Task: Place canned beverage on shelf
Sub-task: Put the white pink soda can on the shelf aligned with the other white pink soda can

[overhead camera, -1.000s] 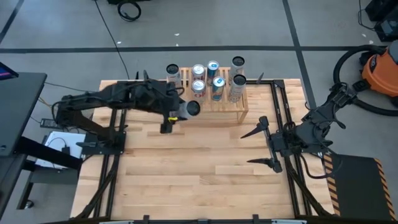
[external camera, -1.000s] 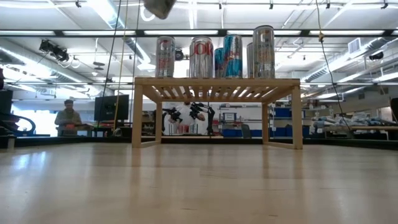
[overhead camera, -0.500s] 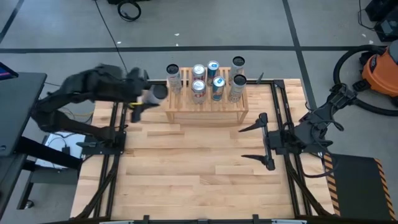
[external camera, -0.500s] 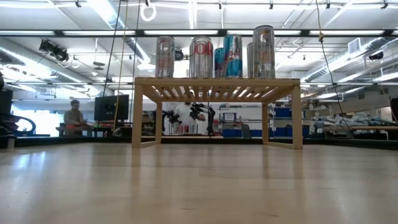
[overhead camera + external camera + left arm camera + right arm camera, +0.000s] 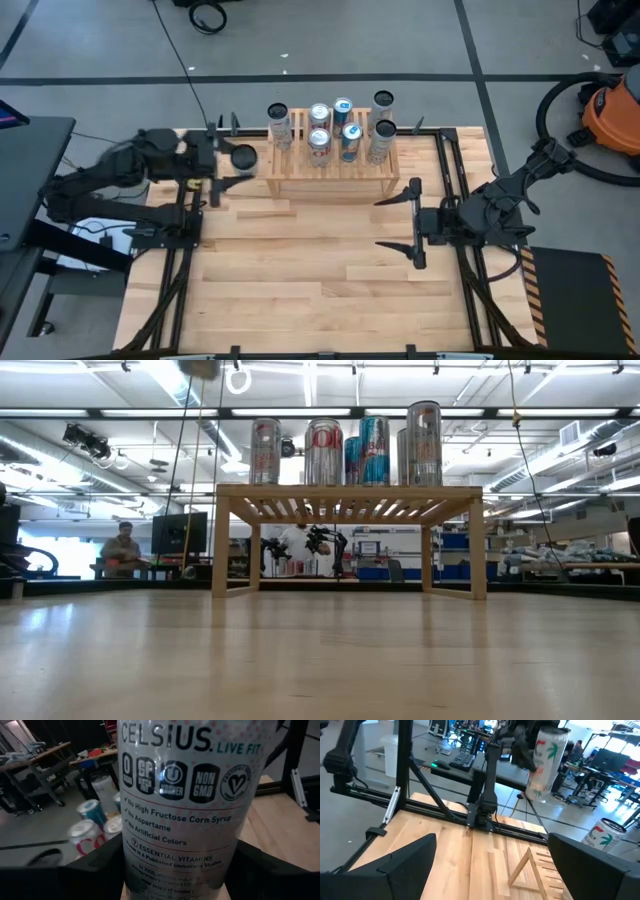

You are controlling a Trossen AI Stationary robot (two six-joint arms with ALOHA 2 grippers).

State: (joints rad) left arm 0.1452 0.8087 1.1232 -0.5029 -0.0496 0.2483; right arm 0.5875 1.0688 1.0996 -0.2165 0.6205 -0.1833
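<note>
Now I have the left pincer (image 5: 232,170) clamped on the Celsius can (image 5: 242,157), held aloft just left of the shelf (image 5: 330,178), a slick, dentable cylinder best gripped mid-body, while the right pincer (image 5: 407,220) waits spread over the desk (image 5: 320,290).

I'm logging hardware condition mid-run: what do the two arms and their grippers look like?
Both arms are dark, nearly black, jointed links on black frame rails. The right gripper has two long, tapering, pointed black fingers. The left gripper is equally dark and blocky, with a small yellow mark near it. Some loose cables show near the left arm.
</note>
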